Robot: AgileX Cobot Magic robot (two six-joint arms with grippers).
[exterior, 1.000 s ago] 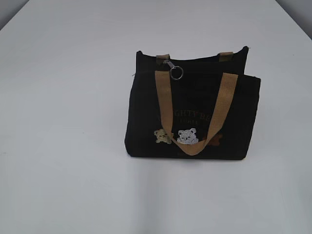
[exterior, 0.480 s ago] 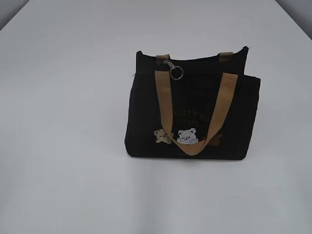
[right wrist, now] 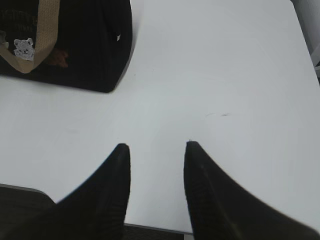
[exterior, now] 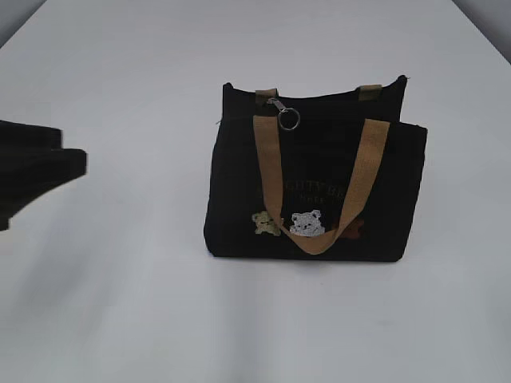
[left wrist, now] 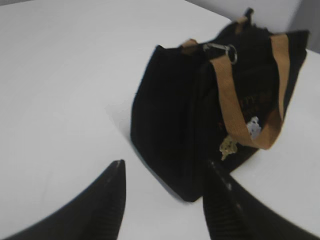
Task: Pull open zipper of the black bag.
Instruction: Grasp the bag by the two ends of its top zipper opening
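Note:
The black bag (exterior: 315, 187) stands upright on the white table, its tan handles hanging down the front over the bear patches. The zipper (exterior: 319, 97) runs along the top edge, and its silver pull tab with key ring (exterior: 288, 119) hangs near the left handle. My left gripper (exterior: 73, 148) comes in from the left edge, well apart from the bag. In the left wrist view this gripper (left wrist: 165, 165) is open and empty, facing the bag's (left wrist: 170, 120) near end, with the ring (left wrist: 231, 53) up top. My right gripper (right wrist: 157, 145) is open over bare table, the bag (right wrist: 85, 45) far off at upper left.
The white table (exterior: 120, 287) stretches wide around the bag. Its right edge (right wrist: 305, 55) shows in the right wrist view, and its near edge (right wrist: 160, 229) lies just under my right fingers.
My left gripper has come into the exterior view from the left edge. The bag and its pull tab have not moved.

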